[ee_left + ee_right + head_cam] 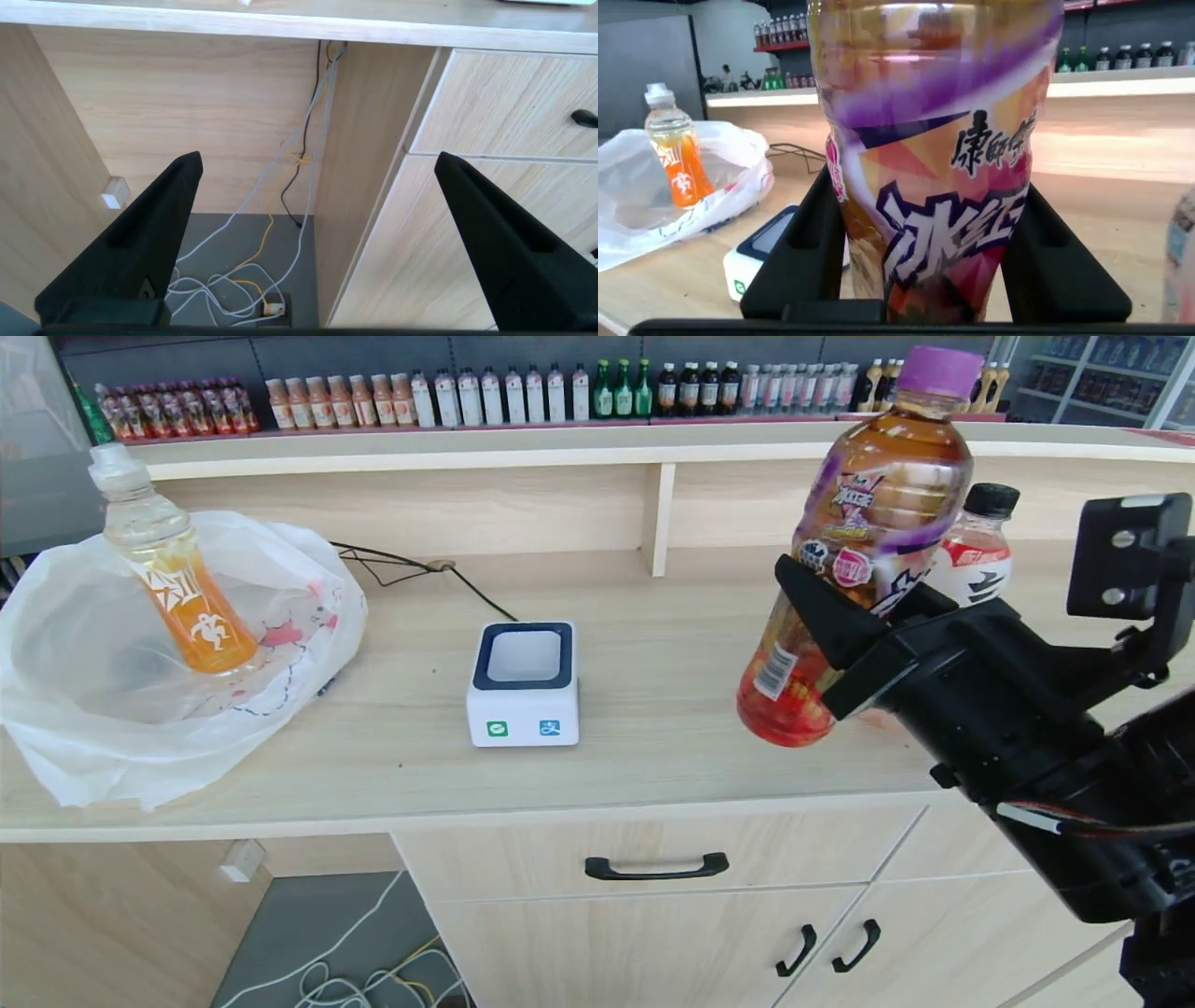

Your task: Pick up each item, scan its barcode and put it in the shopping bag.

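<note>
My right gripper [854, 625] is shut on a tea bottle [864, 541] with a purple cap and purple label, held tilted above the right part of the counter; its barcode faces down and left. The same bottle [938, 159] stands between the fingers [799, 247] up close. The white barcode scanner [523, 683] sits on the counter middle, left of the held bottle. A white plastic shopping bag [93, 663] lies at the left with an orange drink bottle [173, 569] upright in it. My left gripper [313, 243] hangs open below the counter, facing the cabinet's open bay.
A second bottle with a black cap and red-white label [976, 551] stands on the counter behind the held one. A black cable [411, 569] runs from the scanner to the back wall. Shelves of bottles [523, 392] line the back. Drawers with black handles [656, 868] are below.
</note>
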`<state>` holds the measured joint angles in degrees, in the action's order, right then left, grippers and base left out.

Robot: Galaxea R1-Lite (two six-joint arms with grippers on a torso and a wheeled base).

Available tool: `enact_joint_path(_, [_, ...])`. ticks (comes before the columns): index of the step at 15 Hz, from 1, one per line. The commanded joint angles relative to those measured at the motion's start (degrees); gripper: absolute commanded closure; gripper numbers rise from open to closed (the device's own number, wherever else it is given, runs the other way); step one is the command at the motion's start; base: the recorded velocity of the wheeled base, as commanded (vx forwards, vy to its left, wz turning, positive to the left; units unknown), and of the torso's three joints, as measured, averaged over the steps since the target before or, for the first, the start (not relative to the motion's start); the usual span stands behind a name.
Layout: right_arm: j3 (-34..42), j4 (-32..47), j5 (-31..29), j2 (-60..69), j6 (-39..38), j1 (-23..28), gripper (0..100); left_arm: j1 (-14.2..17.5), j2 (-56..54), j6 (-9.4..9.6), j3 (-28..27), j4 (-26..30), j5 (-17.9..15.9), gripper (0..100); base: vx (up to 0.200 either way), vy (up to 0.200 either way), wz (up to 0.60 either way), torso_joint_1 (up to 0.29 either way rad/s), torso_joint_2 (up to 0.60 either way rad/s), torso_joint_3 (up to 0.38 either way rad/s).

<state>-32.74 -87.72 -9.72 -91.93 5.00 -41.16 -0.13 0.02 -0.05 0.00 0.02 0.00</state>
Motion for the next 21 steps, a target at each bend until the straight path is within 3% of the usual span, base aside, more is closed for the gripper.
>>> enact_joint_path(1, [0.31,-0.52,0.05,-0.27,-0.52,0.29,100,0.13,-0.02,-0.04,0.0,-0.02,0.0,0,0.0,0.2,0.0,0.027,0.02,-0.012])
enact_joint_path(11, [1.19,-2.28,-0.66,-0.09,-1.04,2.22,100,0.13,-0.02,-0.21,0.0,-0.02,0.0,0,0.0,0.2,0.0,-0.002,0.0,0.006])
enact_joint_path(14, [1.63,-2.28,-4.79,0.17,-1.31,3.54,100,0.13,-0.02,-0.13,0.0,-0.02,0.0,0,0.0,0.2,0.0,0.001,0.0,0.005])
enact_joint_path(18, [3.21,-2.28,-2.41,2.11,-2.45,6.35,100,0.05,-0.02,0.05,0.0,-0.02,0.0,0,0.0,0.0,0.0,0.0,0.0,0.0])
enact_joint_path(21, [3.21,-2.28,-1.71,2.19,2.38,8.28,100,0.05,-0.02,0.14,0.0,-0.02,0.0,0,0.0,0.0,0.0,0.0,0.0,0.0])
